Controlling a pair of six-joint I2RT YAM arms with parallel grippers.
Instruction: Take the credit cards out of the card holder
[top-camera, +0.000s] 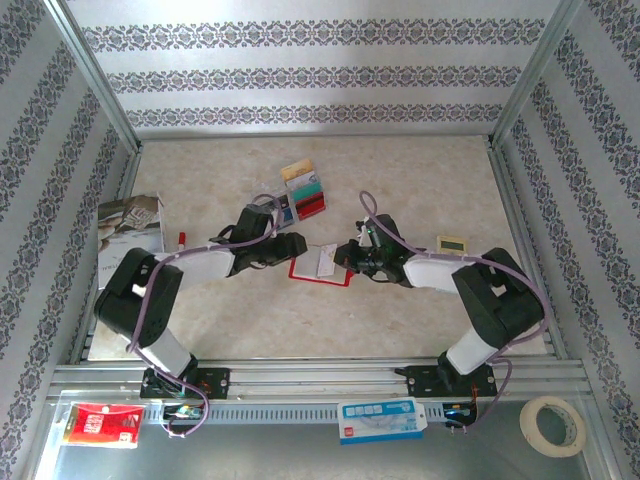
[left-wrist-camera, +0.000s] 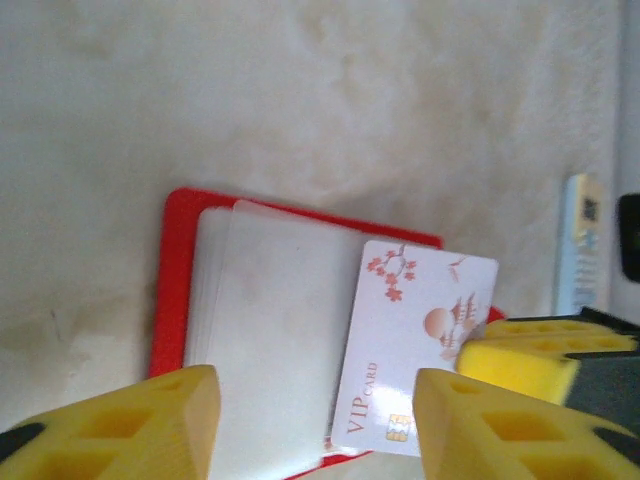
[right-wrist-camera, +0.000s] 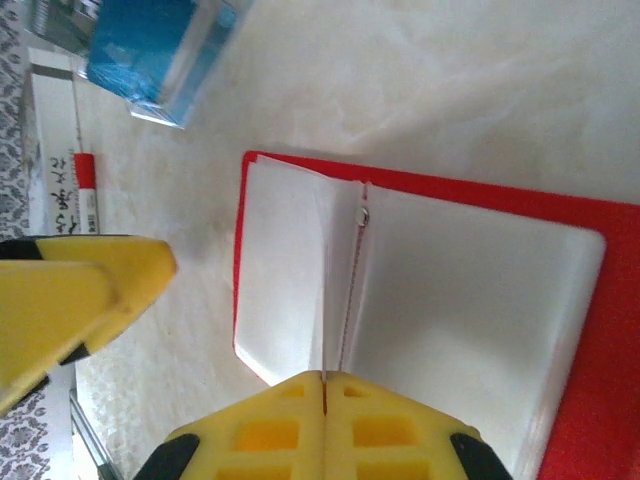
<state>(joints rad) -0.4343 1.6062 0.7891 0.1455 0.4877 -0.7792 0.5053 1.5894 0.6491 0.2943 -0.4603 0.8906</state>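
Left wrist view: my left gripper (left-wrist-camera: 315, 425) stands open and empty astride the white credit card (left-wrist-camera: 420, 340), which is held up above the open card holder (left-wrist-camera: 178, 290). My right gripper (right-wrist-camera: 325, 395), closed, holds the card by its edge.

Black-white arms (top-camera: 150, 300), seemingly purple cables (top-camera: 363, 205), yellow fingers (left-wrist-camera: 130, 420)

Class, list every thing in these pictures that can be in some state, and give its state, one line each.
card holder, open, lying flat with its clear pockets up.
VIP card, held in the right hand above the holder.
other credit cards, out, fanned beyond the holder.
left hand, open, above the holder.
right hand, shut, tips gripping the VIP card's edge.
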